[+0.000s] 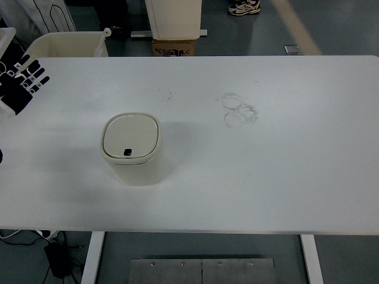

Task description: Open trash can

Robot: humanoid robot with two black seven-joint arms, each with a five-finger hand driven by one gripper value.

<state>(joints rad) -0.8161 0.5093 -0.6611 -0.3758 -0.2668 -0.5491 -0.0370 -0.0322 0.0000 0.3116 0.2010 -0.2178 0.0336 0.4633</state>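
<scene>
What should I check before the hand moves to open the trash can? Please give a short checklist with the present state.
1. Trash can upright on the table: ok.
2. Lid shut, so the task is still to do: ok.
3. Dark button on the lid's near edge visible and uncovered: ok.
4. Left hand in view, fingers spread, holding nothing: ok.
5. Space between left hand and trash can free: ok.
6. Right hand: cannot tell, out of view.

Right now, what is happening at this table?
A small cream trash can stands on the white table, and its lid is closed. Nothing is touching it. The left robot hand is at the table's far left edge, well apart from the can, with its fingers spread and holding nothing. The right arm is out of view. Opening the can has not begun yet.
</scene>
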